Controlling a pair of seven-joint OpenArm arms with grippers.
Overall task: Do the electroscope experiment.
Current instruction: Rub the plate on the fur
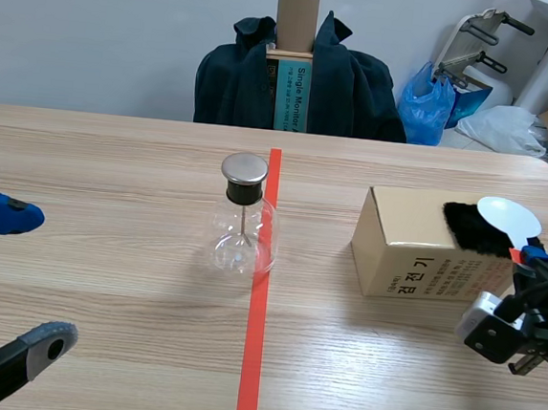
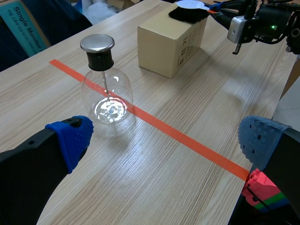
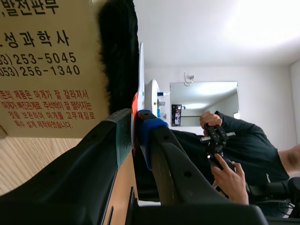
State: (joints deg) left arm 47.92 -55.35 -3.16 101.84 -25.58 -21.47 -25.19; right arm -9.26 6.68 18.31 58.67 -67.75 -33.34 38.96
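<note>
A glass electroscope flask [image 1: 245, 217] [image 2: 106, 84] with a metal cap stands on the table's middle, beside the red tape line. To its right a cardboard box [image 1: 414, 251] [image 2: 168, 44] [image 3: 42, 70] carries a black fur pad [image 1: 474, 227] [image 2: 188, 13] [image 3: 117, 56]. A white disc paddle [image 1: 509, 218] [image 2: 190, 4] [image 3: 141, 70] is held up beside the fur. My right gripper [image 1: 531, 254] [image 3: 136, 115] is at the box's right end, shut on the paddle's orange handle. My left gripper [image 1: 29, 278] [image 2: 164, 136] stands open at the table's left, the flask ahead of it.
Behind the table's far edge is a chair with a dark jacket [image 1: 299, 82] and a blue bag [image 1: 427, 103]. A person [image 3: 234, 150] shows in the right wrist view beyond the table. A small coloured block [image 2: 262, 190] sits under my left gripper's finger.
</note>
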